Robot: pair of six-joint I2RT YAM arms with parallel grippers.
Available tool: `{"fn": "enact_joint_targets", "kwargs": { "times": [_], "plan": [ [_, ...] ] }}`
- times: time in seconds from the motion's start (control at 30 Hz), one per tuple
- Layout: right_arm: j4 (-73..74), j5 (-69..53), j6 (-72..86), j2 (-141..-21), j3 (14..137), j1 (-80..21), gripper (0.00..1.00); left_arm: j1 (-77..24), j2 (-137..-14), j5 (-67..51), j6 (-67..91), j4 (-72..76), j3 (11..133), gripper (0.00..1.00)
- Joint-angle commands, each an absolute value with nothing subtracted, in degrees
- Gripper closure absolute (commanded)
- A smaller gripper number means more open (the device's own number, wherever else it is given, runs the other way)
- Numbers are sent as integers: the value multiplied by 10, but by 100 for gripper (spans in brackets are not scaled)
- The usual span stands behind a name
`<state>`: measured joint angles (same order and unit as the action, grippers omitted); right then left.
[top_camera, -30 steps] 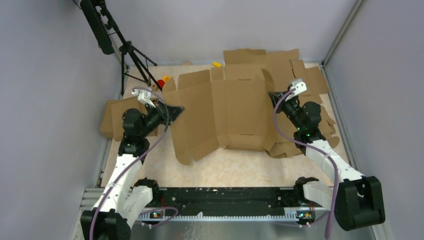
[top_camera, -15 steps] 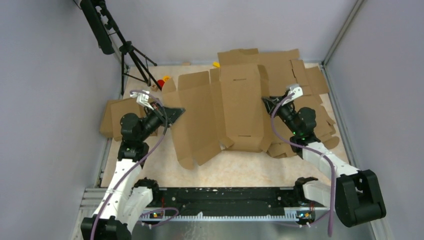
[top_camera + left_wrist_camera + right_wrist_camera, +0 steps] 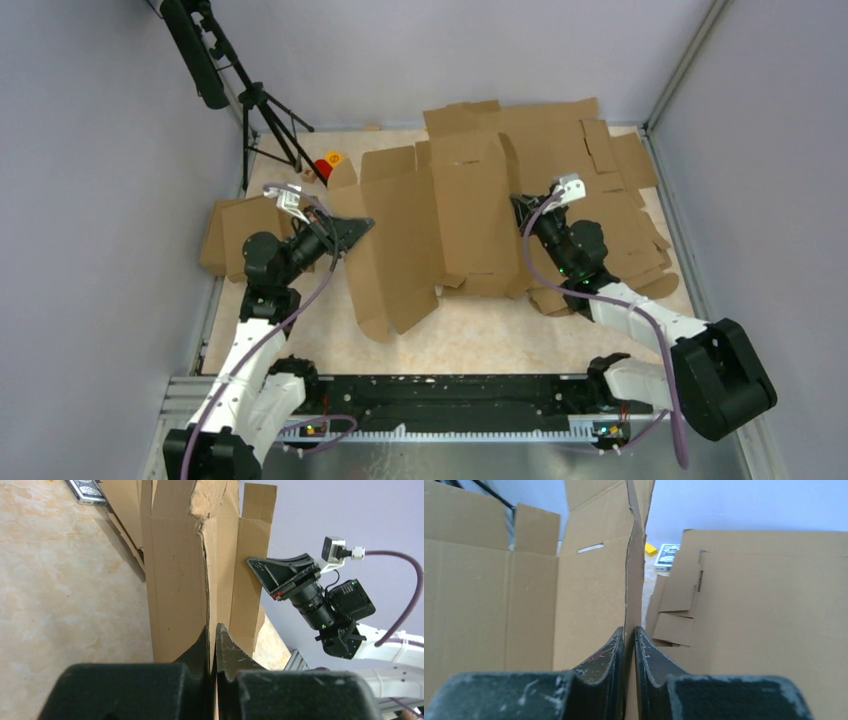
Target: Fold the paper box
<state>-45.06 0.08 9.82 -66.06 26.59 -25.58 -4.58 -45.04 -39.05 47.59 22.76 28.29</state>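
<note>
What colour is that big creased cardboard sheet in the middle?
The creased cardboard sheet is plain brown; clearest in the top view.

Nothing here can be read as text, label, brand or number. The paper box is plain brown on every panel that shows, with no print on it. The only printed thing is a small black-and-white pack lying on the surface just beside a yellow piece. Its marks are too small and blurred to make out from the right wrist, and they are no clearer from the left wrist.
</note>
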Motion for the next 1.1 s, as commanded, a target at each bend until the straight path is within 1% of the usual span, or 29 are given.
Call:
{"fn": "enact_joint_targets", "kwargs": {
  "times": [0.0,0.17,0.27,0.4,0.53,0.67,0.73,0.87,0.93,1.0,1.07],
  "plan": [
    [-493,76,85,-680,273,-279,91,-61,-413,-399,429,246,278,100],
    [-553,151,74,-702,260,-308,92,-80,-360,-365,373,218,263,100],
    [-598,152,41,-726,252,-322,93,-96,-340,-348,348,204,261,100],
    [-714,149,-38,-750,209,-345,97,-124,-324,-319,318,177,254,100],
    [-760,161,-33,-763,178,-362,98,-163,-304,-283,295,166,229,100],
    [-793,197,-34,-790,171,-387,96,-182,-281,-257,281,155,210,100],
    [-787,205,-37,-796,174,-400,95,-188,-269,-243,271,141,208,100],
    [-763,225,-40,-796,171,-415,83,-197,-240,-221,257,120,196,100],
    [-744,247,-28,-778,163,-415,81,-199,-233,-216,253,115,195,100],
    [-656,283,-8,-738,173,-415,82,-202,-231,-213,252,113,196,100],
    [-513,302,31,-699,212,-415,84,-201,-232,-213,251,112,197,100]
  ]
}}
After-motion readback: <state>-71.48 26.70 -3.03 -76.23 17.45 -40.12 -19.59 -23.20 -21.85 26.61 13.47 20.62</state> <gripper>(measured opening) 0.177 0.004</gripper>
